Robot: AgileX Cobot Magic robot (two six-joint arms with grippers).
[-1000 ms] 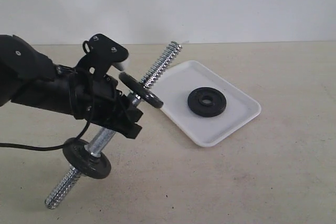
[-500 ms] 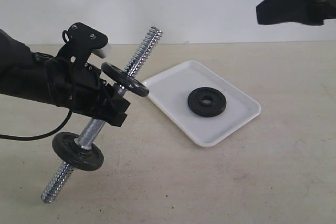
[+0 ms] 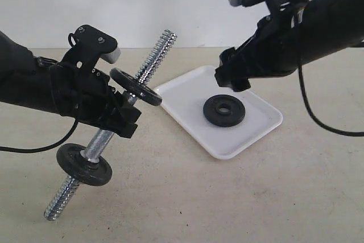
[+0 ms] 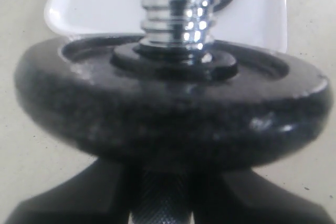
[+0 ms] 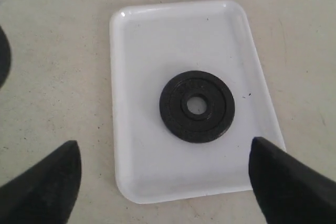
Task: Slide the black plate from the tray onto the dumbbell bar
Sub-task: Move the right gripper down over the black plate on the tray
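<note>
The black plate lies flat on the white tray. My right gripper hangs open above the tray and touches nothing; its two fingertips stand wide apart. The dumbbell bar is held slanted above the table, threaded end up. My left gripper is shut on its knurled middle. One black disc sits on the bar just above that grip, another disc below it.
The beige table carries the tray to the right of the bar. A black cable trails from the left arm, and another cable hangs from the right arm. A white wall stands behind.
The right arm has come in from the upper right and now hangs over the tray. The left arm shifted the bar a little to the left, then held still.
</note>
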